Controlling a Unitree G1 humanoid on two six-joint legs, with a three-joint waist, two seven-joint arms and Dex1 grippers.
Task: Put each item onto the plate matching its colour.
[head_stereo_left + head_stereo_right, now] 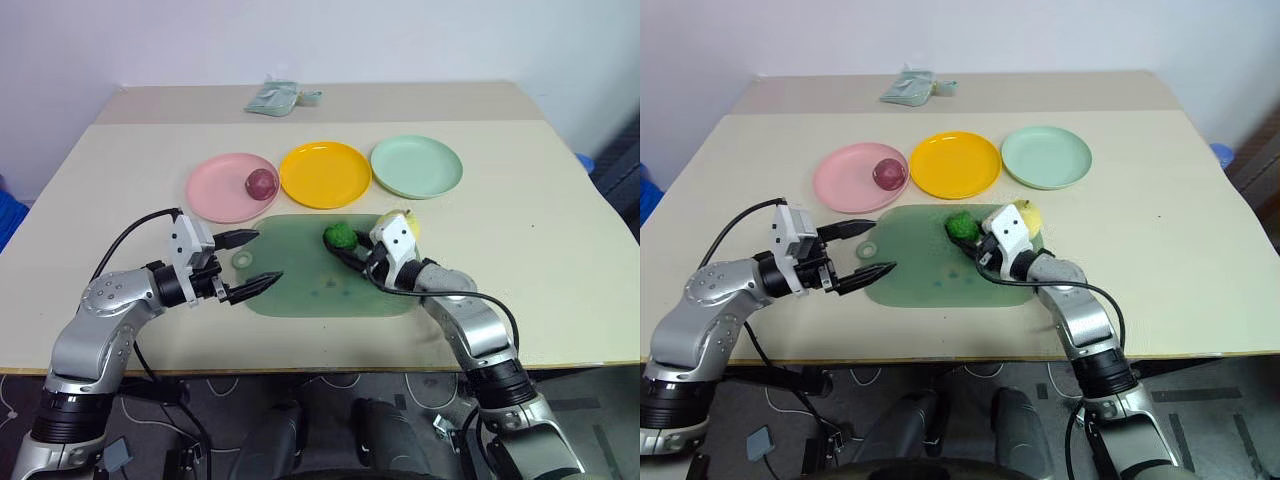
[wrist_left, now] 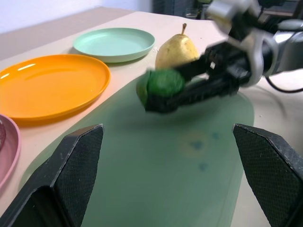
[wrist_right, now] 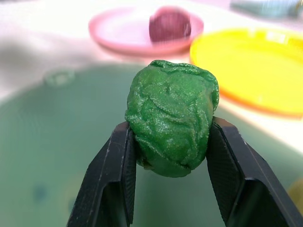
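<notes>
My right gripper [image 1: 342, 246] is shut on the bumpy dark green lump [image 3: 171, 122], holding it just above the dull green board [image 1: 300, 285]. The yellow pear [image 1: 408, 222] stands on the board's far right corner, right behind that gripper. The purplish-red fruit [image 1: 260, 182] rests on the pink plate [image 1: 215, 190]. The yellow plate [image 1: 325, 174] and the mint green plate [image 1: 416, 166] hold nothing. My left gripper [image 1: 255, 262] stands open over the board's left edge, with nothing between its fingers.
A small pale green packet [image 1: 275, 98] lies at the back of the table. A small round ring mark [image 1: 242, 260] sits on the board near my left fingers. The table's front edge runs close under both arms.
</notes>
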